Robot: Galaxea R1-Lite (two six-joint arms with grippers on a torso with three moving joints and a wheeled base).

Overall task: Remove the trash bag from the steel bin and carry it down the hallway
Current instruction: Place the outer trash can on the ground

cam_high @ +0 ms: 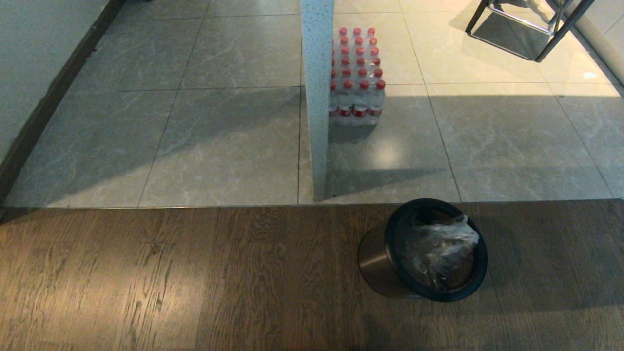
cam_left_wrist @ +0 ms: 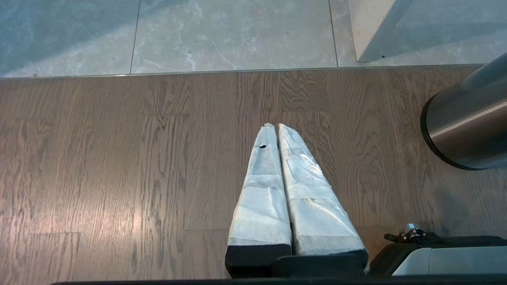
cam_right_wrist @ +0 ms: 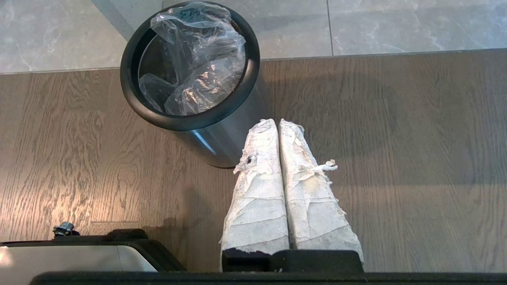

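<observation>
I see the task is not started: the bag [cam_high: 441,251] sits inside the bin [cam_high: 378,265], which stands on the wood floor [cam_high: 195,278] near the tile edge. My left gripper [cam_left_wrist: 276,127] and right gripper [cam_right_wrist: 277,122] are both clenched and hold nothing, above the wood beside the bin. Taking out and carrying are both left. The bag's lower part is hidden in the bin, and neither arm shows in the head view.

an indoor living space: wood-plank floor [cam_high: 195,278] meeting marbled floor tiles [cam_high: 229,136], a bottled-water pack [cam_high: 358,78] stored there.
</observation>
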